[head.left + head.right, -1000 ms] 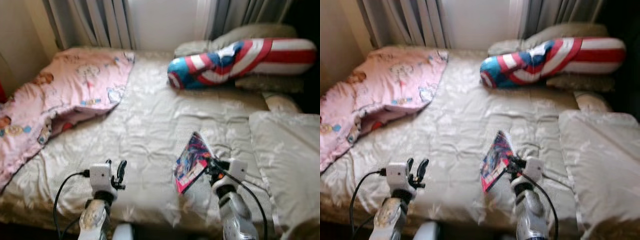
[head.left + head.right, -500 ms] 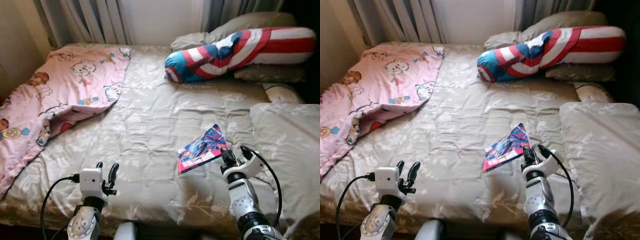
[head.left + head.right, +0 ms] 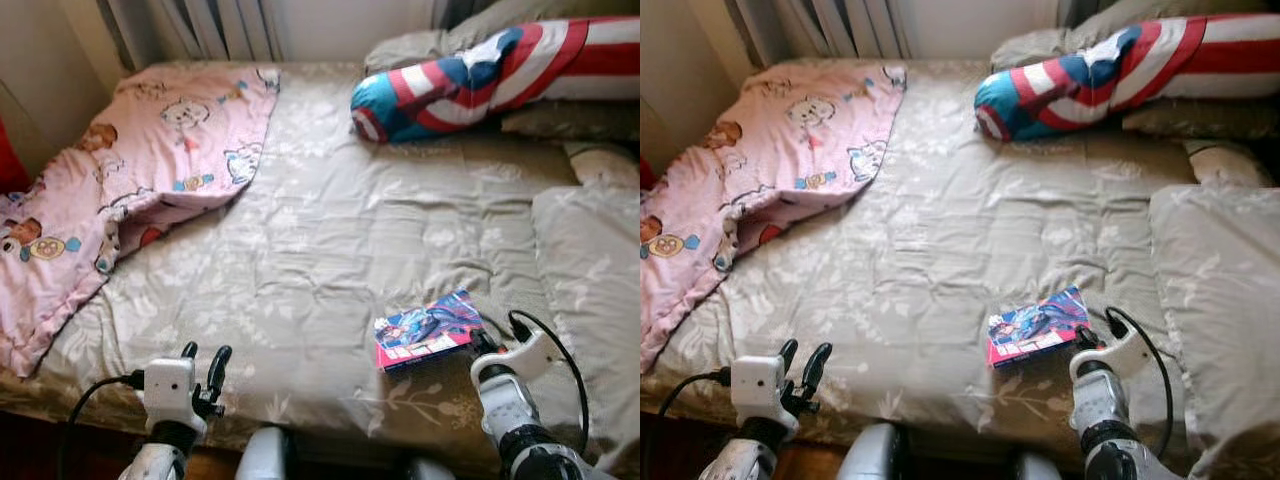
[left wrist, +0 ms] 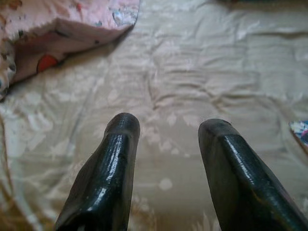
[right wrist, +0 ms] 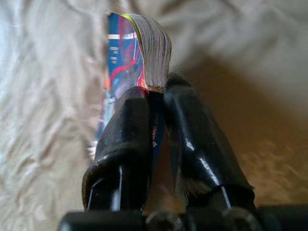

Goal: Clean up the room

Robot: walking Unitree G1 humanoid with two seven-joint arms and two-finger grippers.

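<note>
Comic book (image 3: 428, 329) pinched at its near edge by the right end effector (image 5: 154, 103), low over the bed (image 3: 330, 230) near its front right.
Risk, as I judge it: the thin edge grip could let floppy pages slip. Left end effector (image 4: 168, 144) hovers spread, empty. Pink blanket (image 3: 120, 180) far left, striped pillow (image 3: 470, 75) far right, neither in the way.

Head stereo pair looking down on the bed (image 3: 330, 230), wrist cameras close above its cover
</note>
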